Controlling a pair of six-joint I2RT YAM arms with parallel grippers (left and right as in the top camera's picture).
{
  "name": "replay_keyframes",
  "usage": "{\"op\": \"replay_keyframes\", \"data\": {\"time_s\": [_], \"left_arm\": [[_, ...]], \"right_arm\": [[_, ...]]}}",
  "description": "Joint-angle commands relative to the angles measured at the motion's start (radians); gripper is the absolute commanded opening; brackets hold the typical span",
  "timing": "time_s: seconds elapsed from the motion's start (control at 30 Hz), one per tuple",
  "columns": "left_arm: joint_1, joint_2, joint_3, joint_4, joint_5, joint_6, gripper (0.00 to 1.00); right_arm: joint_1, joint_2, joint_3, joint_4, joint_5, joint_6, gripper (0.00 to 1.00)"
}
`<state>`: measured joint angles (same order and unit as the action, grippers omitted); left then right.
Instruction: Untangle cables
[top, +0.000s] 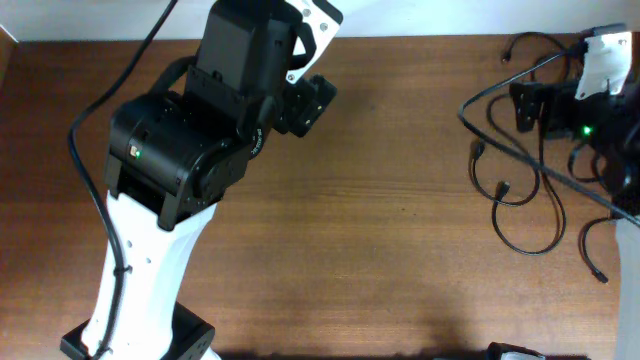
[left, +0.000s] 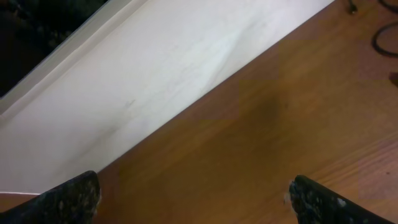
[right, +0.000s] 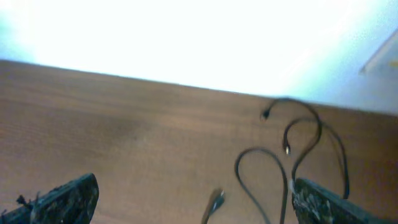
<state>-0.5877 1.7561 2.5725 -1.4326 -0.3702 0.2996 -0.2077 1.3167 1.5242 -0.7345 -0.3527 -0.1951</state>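
Left arm over wooden table, black cables tangled far right — both jaws apart, empty.

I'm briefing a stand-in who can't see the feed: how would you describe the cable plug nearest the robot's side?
Go to the right side of the table, where black cables lie tangled. Right of the big loop, one strand runs toward the robot's edge and ends in the plug. It lies alone, nearer that edge than any other end.

The overhead camera is looking straight down on the tabletop. Both wrist cameras are viewing it from well above, facing ahead of the left gripper and right gripper.
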Motion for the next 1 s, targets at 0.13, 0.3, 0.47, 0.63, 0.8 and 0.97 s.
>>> {"op": "replay_keyframes", "data": {"time_s": [0.13, 0.3, 0.47, 0.63, 0.8, 0.97], "left_arm": [[0.004, -0.002, 0.016, 0.001, -0.023, 0.012, 0.99], [0.004, -0.002, 0.016, -0.043, -0.019, 0.012, 0.99], [0.004, -0.002, 0.016, -0.066, -0.019, 0.012, 0.99], [0.004, -0.002, 0.016, -0.081, -0.019, 0.012, 0.99], [0.004, -0.002, 0.016, -0.081, -0.019, 0.012, 0.99], [0.004, -0.002, 0.016, -0.081, -0.019, 0.012, 0.99]], "right_arm": [[0.006, -0.011, 0.004, 0.077, -0.086, -0.018, 0.99], [0.006, -0.006, 0.004, 0.077, -0.085, -0.018, 0.99], [0.006, -0.003, 0.004, 0.077, -0.085, -0.018, 0.98], [0.006, 0.009, 0.004, 0.073, -0.085, -0.018, 0.99], [0.006, 0.023, 0.004, 0.073, -0.085, -0.018, 0.99], [0.006, 0.033, 0.004, 0.068, -0.085, -0.018, 0.99]]}}
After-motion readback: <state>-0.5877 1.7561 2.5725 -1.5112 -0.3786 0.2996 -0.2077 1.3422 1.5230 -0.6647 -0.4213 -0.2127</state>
